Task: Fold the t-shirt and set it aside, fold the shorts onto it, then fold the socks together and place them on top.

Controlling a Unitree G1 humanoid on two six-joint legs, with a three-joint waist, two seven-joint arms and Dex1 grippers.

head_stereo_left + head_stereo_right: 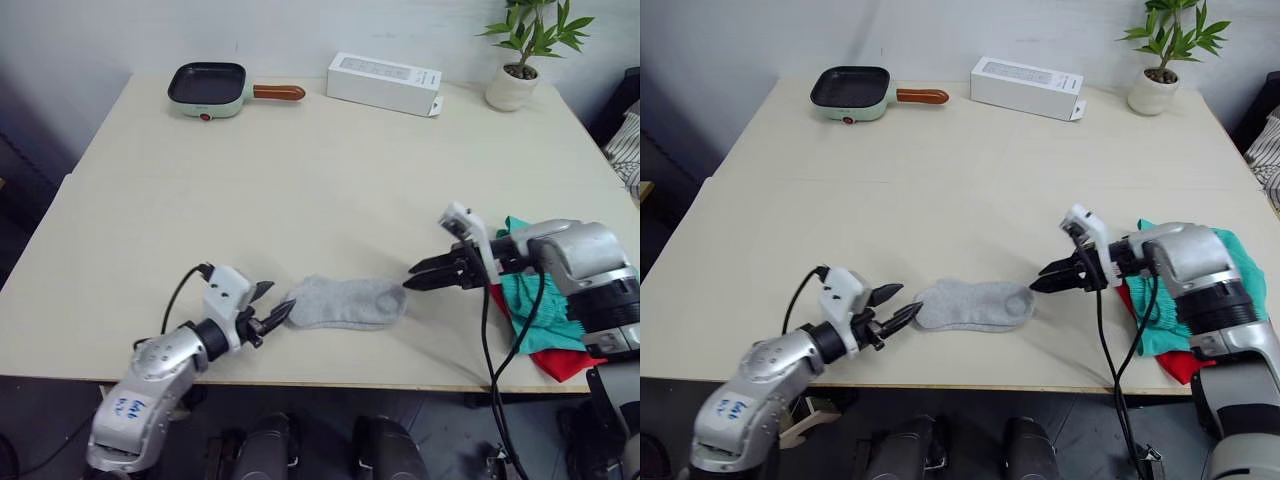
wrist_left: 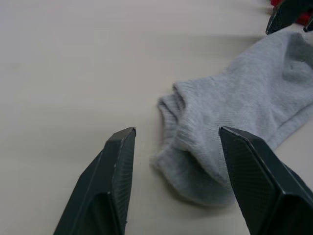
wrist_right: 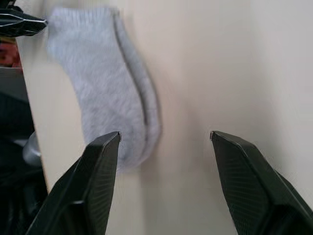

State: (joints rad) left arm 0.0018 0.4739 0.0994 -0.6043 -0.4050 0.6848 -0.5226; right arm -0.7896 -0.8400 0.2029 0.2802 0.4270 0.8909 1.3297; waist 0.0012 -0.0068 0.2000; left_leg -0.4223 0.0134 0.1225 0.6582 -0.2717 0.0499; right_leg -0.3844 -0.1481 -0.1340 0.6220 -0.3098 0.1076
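The light grey socks (image 1: 347, 302) lie stacked one on the other near the table's front edge, between my two grippers. My left gripper (image 1: 272, 307) is open just off their cuff end, its fingertips close to the fabric; the cuffs (image 2: 195, 142) sit between the fingers in the left wrist view. My right gripper (image 1: 422, 276) is open a little beyond the toe end, touching nothing. At the front right, the teal shorts (image 1: 535, 300) lie on the red t-shirt (image 1: 560, 362), partly hidden behind my right arm.
At the table's back stand a small green frying pan (image 1: 210, 88), a white box (image 1: 384, 83) and a potted plant (image 1: 520, 50). Striped cloth (image 1: 628, 140) shows past the right edge. The socks lie close to the table's front edge (image 1: 330, 380).
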